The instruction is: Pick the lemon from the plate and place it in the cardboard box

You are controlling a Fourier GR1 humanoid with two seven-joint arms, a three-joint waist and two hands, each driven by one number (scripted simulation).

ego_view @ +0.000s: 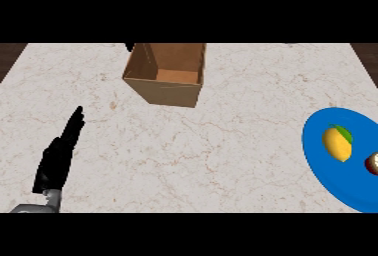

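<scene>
Nothing grasped at this point. Lemon (pixel 338 144) lay on the blue plate (pixel 325 174) at the counter's (pixel 184 150) far right, green leaf at its upper end, long axis roughly toward the robot. Cardboard box (pixel 173 94) sat open-topped at the back centre, well apart from the plate. Left hand (pixel 57 155) showed at lower left, fingers straight and together, clamped on nothing, resting. Right hand was not in view, so I couldn't tell its finger state. Risks as I judged them: the lemon was on the right side, so the right hand was the natural one. Reaching with the left would have meant crossing the whole counter, likely a poor wrist angle. A small round reddish item (pixel 373 164) sat on the same plate just beside the lemon, part cut off by the edge of view, and fingers closing wide could have knocked or scooped it too. The lemon is rounded and tapered, so a pinch off its middle could have squirted it out and rolled it across the plate or off the rim. The plate ran past the edge of view, so part of the approach would have been unseen. The box looked tall-walled with a narrow mouth and sat skewed, so a low carry could have clipped the near wall and shoved or tipped it. An early release would have put the lemon on the counter instead of inside.
</scene>
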